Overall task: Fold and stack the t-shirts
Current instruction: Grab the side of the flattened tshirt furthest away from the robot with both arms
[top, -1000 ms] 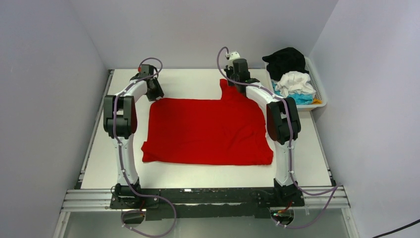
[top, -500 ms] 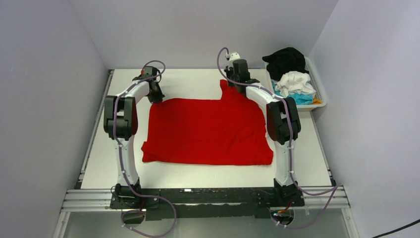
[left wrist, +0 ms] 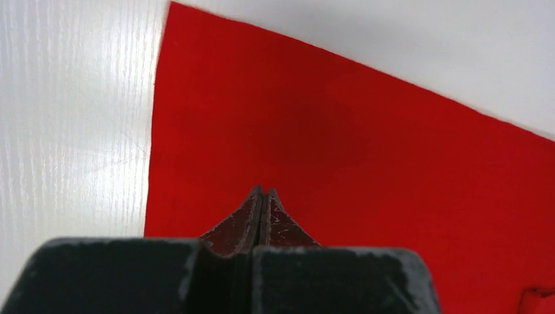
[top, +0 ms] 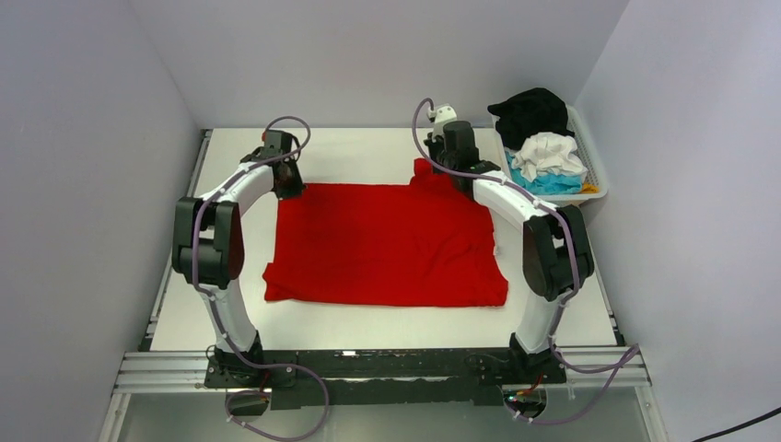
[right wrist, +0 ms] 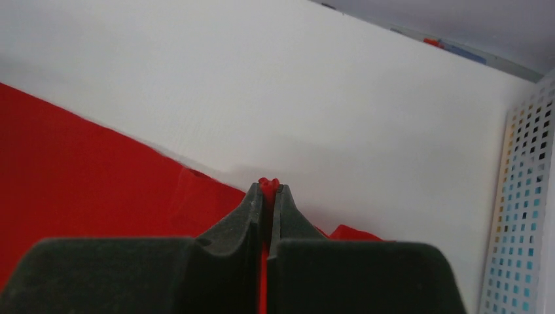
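The red t-shirt [top: 387, 244] lies spread flat on the white table [top: 359, 147]. My left gripper [top: 287, 180] is shut at the shirt's far left corner. In the left wrist view its jaws [left wrist: 262, 190] are pressed together just over the red cloth [left wrist: 360, 163], and I see no cloth between them. My right gripper [top: 435, 170] is shut on a pinch of the red shirt's far right sleeve. In the right wrist view red cloth [right wrist: 78, 150] shows between the closed jaws [right wrist: 268, 185]. Black [top: 530, 110], white [top: 550, 152] and turquoise [top: 562, 184] shirts lie in the basket.
The white slatted basket [top: 597, 180] stands at the far right of the table, close to the right arm; its wall shows in the right wrist view [right wrist: 523, 196]. Grey walls close in the table on the left, back and right.
My right gripper has drawn the far right sleeve back towards the shirt body, but it still sticks out. Both arms' elbows have swung outward. The left gripper has shifted slightly.
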Robot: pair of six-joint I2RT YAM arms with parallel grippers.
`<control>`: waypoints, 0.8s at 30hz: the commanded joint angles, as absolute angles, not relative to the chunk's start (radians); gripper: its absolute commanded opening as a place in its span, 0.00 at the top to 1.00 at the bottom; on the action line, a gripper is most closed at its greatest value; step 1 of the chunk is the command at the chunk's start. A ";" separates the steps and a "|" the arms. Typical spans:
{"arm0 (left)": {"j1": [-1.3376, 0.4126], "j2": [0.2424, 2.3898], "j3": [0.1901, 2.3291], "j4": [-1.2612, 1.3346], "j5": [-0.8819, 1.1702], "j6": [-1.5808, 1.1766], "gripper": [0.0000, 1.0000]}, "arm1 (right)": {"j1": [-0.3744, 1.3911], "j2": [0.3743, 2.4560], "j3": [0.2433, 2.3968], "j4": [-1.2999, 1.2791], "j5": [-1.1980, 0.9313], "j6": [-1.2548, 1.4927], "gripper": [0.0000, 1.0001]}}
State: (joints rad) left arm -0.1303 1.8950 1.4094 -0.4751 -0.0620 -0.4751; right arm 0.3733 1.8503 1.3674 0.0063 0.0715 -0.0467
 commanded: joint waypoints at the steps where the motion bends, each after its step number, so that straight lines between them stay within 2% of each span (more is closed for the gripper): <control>1: -0.127 1.899 1.436 -0.489 -0.127 -0.476 1.00 | 0.385 1.806 1.363 0.038 0.093 -0.068 1.00; 2: -0.118 1.922 1.469 -0.504 -0.133 -0.482 0.93 | 0.385 1.817 1.379 0.026 0.095 -0.067 1.00; 3: -0.106 1.958 1.514 -0.518 -0.136 -0.490 0.76 | 0.385 1.828 1.389 0.018 0.094 -0.067 1.00; 6: -0.062 2.038 1.628 -0.572 -0.134 -0.516 0.59 | 0.385 1.845 1.389 0.026 0.082 -0.064 1.00; 8: -0.032 2.080 1.677 -0.577 -0.122 -0.528 0.42 | 0.384 1.861 1.396 0.023 0.083 -0.067 1.00; 9: -0.020 2.097 1.693 -0.567 -0.112 -0.531 0.40 | 0.385 1.866 1.400 0.019 0.085 -0.068 1.00; 14: -0.001 2.170 1.753 -0.574 -0.097 -0.505 0.38 | 0.384 1.888 1.411 0.009 0.088 -0.072 1.00; 19: -0.002 2.205 1.716 -0.516 -0.040 -0.466 0.36 | 0.384 1.898 1.409 0.009 0.087 -0.070 1.00; 24: -0.006 2.262 1.768 -0.543 -0.014 -0.446 0.43 | 0.384 1.903 1.409 0.005 0.092 -0.071 1.00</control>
State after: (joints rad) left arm 0.0013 2.2127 1.7248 -0.5365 -0.0570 -0.4725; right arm 0.3870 1.8965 1.3643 -0.0082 0.0772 -0.0608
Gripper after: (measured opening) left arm 0.594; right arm 0.041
